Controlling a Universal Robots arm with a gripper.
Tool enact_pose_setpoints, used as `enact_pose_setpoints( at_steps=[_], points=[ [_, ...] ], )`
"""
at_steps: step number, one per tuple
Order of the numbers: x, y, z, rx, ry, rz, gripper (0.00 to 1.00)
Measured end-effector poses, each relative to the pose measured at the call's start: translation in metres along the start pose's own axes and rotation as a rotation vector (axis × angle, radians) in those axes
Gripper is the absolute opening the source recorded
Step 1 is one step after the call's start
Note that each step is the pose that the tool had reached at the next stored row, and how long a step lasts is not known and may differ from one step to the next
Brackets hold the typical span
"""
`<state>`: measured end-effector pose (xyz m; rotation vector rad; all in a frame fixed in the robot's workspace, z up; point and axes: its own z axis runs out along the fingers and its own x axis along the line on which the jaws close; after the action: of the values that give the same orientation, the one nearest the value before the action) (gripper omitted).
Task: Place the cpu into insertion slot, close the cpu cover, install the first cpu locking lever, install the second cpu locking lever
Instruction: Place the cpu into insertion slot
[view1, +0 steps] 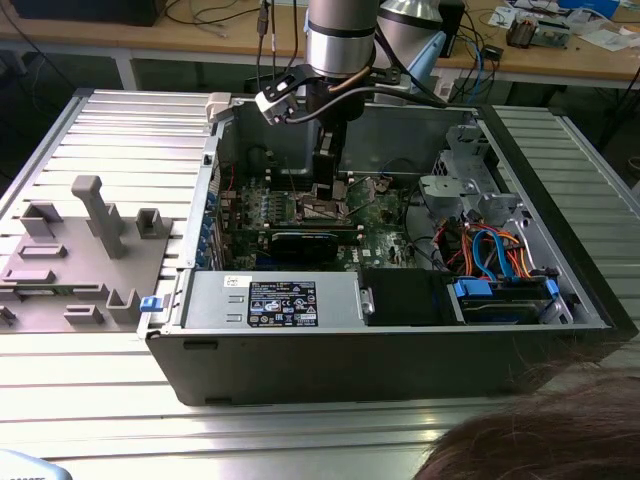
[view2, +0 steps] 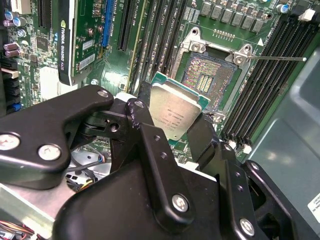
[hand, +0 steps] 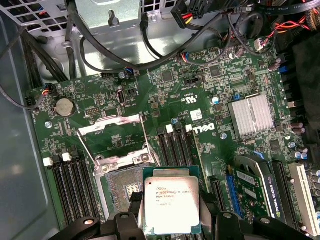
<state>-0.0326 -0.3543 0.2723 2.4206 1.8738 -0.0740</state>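
One cpu (hand: 171, 200) level, silver top up

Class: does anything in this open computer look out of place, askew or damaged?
Nothing looks damaged. The cpu is outside the insertion slot, held by the gripper near it, and the cpu cover stands open.
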Motion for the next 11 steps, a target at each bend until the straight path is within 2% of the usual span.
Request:
enact_pose_setpoints(
  at_steps=[11],
  points=[
    [0.0, 0.0, 0.0001, 0.0004, -0.0002, 0.005, 0.54]
  ],
)
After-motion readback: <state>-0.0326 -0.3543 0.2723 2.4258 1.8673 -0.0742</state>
